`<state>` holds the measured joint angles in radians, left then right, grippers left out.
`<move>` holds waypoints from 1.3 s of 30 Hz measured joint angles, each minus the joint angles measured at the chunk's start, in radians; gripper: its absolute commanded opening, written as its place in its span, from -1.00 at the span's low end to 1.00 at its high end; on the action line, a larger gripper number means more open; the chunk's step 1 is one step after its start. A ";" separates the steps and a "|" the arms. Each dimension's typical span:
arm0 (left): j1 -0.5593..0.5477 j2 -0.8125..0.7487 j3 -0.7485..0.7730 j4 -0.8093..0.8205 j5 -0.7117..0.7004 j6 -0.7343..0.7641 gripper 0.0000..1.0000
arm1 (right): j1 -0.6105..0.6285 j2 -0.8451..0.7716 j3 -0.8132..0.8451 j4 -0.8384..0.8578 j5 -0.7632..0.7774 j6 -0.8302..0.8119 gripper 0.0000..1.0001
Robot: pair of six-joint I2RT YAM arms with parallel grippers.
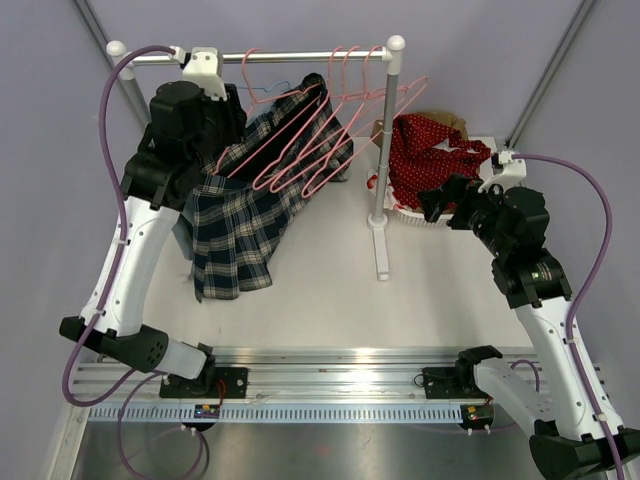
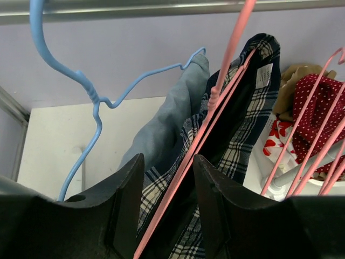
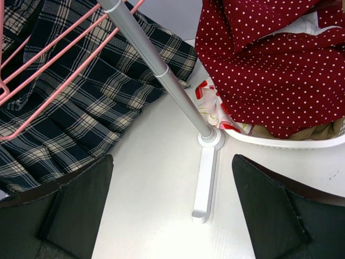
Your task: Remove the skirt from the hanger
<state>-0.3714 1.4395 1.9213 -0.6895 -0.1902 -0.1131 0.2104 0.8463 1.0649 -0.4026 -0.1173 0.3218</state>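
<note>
The dark plaid skirt [image 1: 235, 240] hangs from a pink wire hanger [image 1: 290, 150] on the rack, and its lower part trails down onto the table at the left. My left gripper [image 1: 215, 165] is up at the hanger's left end. In the left wrist view its jaws [image 2: 168, 159] are part open around the skirt [image 2: 237, 135] with the pink hanger wire [image 2: 215, 102] running between them. My right gripper [image 1: 440, 200] is wide open and empty beside the basket. In its wrist view [image 3: 172, 157] it hovers over bare table, with the skirt [image 3: 81, 102] at the upper left.
Several empty pink hangers [image 1: 345, 120] lean on the rail [image 1: 290, 57]. A blue hanger [image 2: 91, 97] carries a grey-blue garment [image 2: 167, 124]. The rack post [image 1: 385, 150] and its foot [image 3: 205, 183] stand mid-table. A white basket [image 3: 280, 141] holds a red polka-dot garment [image 3: 269, 65].
</note>
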 measured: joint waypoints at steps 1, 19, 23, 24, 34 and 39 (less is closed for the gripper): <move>0.006 0.000 -0.006 0.009 0.014 -0.004 -0.12 | 0.000 0.000 -0.001 0.000 0.000 0.000 0.99; 0.022 0.005 -0.131 0.073 0.138 -0.053 -1.00 | 0.000 0.014 -0.021 0.001 0.001 -0.001 0.99; 0.024 0.017 -0.087 0.027 0.139 -0.053 -1.00 | 0.001 0.014 -0.019 0.003 -0.017 -0.012 0.99; 0.024 0.018 -0.074 0.015 0.139 -0.054 -1.00 | 0.003 0.015 -0.014 0.004 -0.029 -0.015 0.99; 0.003 0.048 0.282 -0.193 0.138 -0.051 -1.00 | 0.325 0.177 0.405 0.012 -0.080 -0.072 0.99; -0.008 0.026 0.291 -0.200 0.139 -0.052 -1.00 | 0.799 0.423 0.708 -0.008 0.158 -0.195 0.99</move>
<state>-0.3794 1.4654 2.2120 -0.8898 -0.0509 -0.1654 1.0096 1.2694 1.7725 -0.4107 0.0406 0.1272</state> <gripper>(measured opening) 0.027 0.993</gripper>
